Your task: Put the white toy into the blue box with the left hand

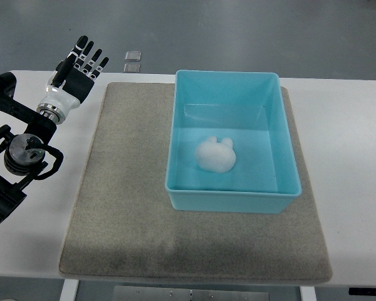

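Inside the blue box [232, 141], on its floor toward the near wall, lies the white toy [214, 154], a small rounded figure with two ear-like bumps, resting free of every wall. The box stands on a grey mat [125, 188] that covers most of the white table [344, 175]; the mat probably serves to keep the box from sliding and to give a soft working surface. The left hand [75, 72] is at the far left of the table, beyond the mat's left edge, its arm entering from the picture's left side. Its fingers are extended and spread, pointing away from the robot, and nothing is held in them. The toy is well apart from this hand, to its right and nearer the robot, with the box's left wall and a strip of mat between them. Judged from this layout, the placement appears complete: the toy sits in the box and the hand stands clear and empty. Two small clear squares [133, 61] lie on the floor beyond the table's far edge. The right hand does not appear in view.
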Robot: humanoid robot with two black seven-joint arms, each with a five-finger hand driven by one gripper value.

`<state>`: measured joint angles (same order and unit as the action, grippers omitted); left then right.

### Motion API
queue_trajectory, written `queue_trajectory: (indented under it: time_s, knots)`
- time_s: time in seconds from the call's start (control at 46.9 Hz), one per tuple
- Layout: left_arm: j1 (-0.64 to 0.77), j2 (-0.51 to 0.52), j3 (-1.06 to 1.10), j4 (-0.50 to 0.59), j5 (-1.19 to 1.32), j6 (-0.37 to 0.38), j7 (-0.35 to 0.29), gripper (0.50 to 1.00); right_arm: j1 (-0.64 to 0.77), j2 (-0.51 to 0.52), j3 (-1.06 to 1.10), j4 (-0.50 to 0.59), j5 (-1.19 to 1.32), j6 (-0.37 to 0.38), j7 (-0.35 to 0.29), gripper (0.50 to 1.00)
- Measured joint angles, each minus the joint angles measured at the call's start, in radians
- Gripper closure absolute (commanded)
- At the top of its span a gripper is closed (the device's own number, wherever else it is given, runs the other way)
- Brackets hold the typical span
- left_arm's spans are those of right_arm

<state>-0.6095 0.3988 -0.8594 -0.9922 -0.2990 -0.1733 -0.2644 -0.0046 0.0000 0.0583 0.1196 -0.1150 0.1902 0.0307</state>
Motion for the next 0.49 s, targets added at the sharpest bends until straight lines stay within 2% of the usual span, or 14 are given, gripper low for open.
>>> queue_trajectory:
  time_s: [0.491]
  knots:
    - [0.007, -0.021, -0.013, 0.0, 0.0, 0.002, -0.004, 0.506, 0.001, 0.0, 0.003, 0.001, 0.001, 0.001, 0.0, 0.564]
